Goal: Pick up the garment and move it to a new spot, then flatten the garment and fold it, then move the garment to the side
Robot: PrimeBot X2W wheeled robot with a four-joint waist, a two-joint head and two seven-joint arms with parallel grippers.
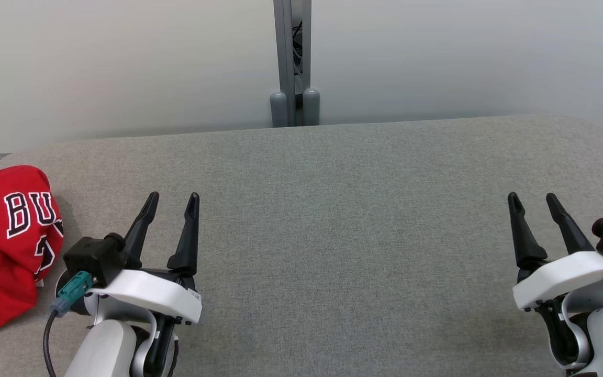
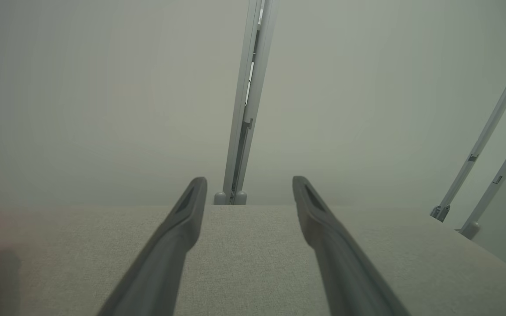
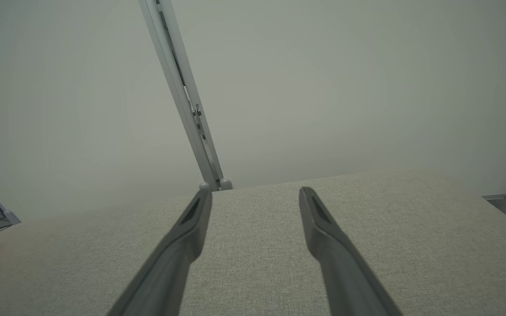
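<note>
Two open grippers, nothing held.
Left gripper and right gripper hover over the grey table, fingers spread wide. The red garment lies bunched by the table's left edge; a clumsy grab could knock it off.

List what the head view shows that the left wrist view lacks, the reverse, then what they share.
Head view: the open right gripper, and the letters BU on the red garment. Left wrist view: two slanted metal rails at its right. Shared: the garment at the left, the open left gripper, the grey table, the upright post behind it.
</note>
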